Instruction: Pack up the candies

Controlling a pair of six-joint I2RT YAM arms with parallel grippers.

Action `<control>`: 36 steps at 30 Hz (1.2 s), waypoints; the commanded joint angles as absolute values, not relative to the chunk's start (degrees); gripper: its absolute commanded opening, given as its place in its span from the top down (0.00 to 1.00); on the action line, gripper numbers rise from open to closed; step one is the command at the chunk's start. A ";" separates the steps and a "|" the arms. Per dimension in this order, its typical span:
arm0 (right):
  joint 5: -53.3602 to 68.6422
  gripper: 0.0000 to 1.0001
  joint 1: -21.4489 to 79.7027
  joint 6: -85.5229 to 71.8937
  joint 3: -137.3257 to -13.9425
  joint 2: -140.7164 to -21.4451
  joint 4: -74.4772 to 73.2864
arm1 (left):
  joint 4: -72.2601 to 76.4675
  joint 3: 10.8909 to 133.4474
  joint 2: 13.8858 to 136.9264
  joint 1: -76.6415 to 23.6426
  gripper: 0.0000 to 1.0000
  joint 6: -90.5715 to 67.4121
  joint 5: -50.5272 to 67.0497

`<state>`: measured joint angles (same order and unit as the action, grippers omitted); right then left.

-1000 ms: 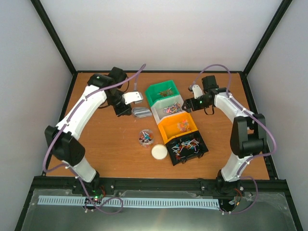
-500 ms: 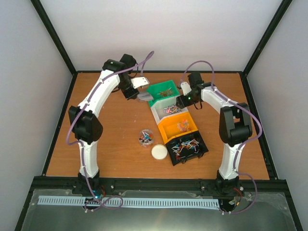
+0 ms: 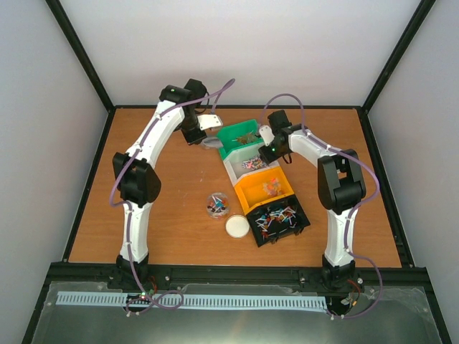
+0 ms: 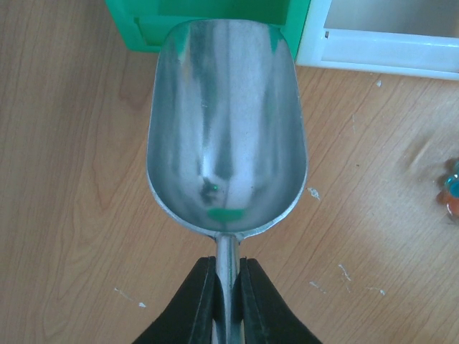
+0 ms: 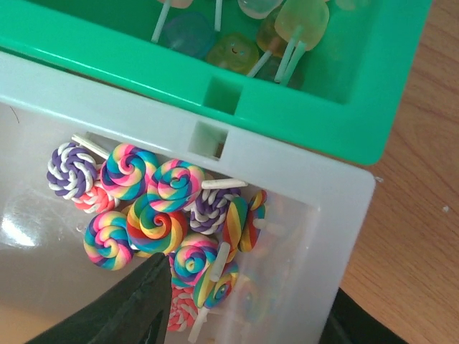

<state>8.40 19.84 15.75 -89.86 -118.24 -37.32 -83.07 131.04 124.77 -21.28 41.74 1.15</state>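
Swirled rainbow candies [image 5: 154,215] lie in the white bin [image 5: 301,172]; pale translucent ones lie in the green bin [image 5: 301,100] behind it. Small mixed-colour candies [image 3: 278,217] fill the black bin [image 3: 262,238], and a few sit in the clear jar [image 3: 217,205]. My left gripper [image 4: 228,287] is shut on the handle of an empty metal scoop [image 4: 226,129], whose tip is at the green bin's front corner [image 4: 208,21]. My right gripper [image 5: 247,301] is open and straddles the white bin's side wall, with one finger [image 5: 143,301] inside among the candies.
The four bins stand in a row from back to front: green [image 3: 231,152], white [image 3: 233,169], orange [image 3: 247,198], black. The jar's white lid [image 3: 237,226] lies on the wooden table beside the jar. Black frame posts stand at the table's edges.
My left arm carried the scoop toward the back, to the green bin's corner. My right gripper moved left and down over the white bin, and its jaws have narrowed.
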 commanded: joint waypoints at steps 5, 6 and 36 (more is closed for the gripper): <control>11.61 0.56 22.59 18.94 -90.70 -118.08 -36.16 | -85.72 133.06 125.39 -21.01 0.99 45.35 -2.13; 11.98 0.57 22.80 18.99 -90.63 -118.04 -36.00 | -86.07 133.05 125.54 -21.01 0.99 45.68 -2.62; 18.08 0.66 23.95 19.08 -89.61 -118.96 -31.96 | -90.64 139.60 142.72 -23.90 0.99 52.89 -8.71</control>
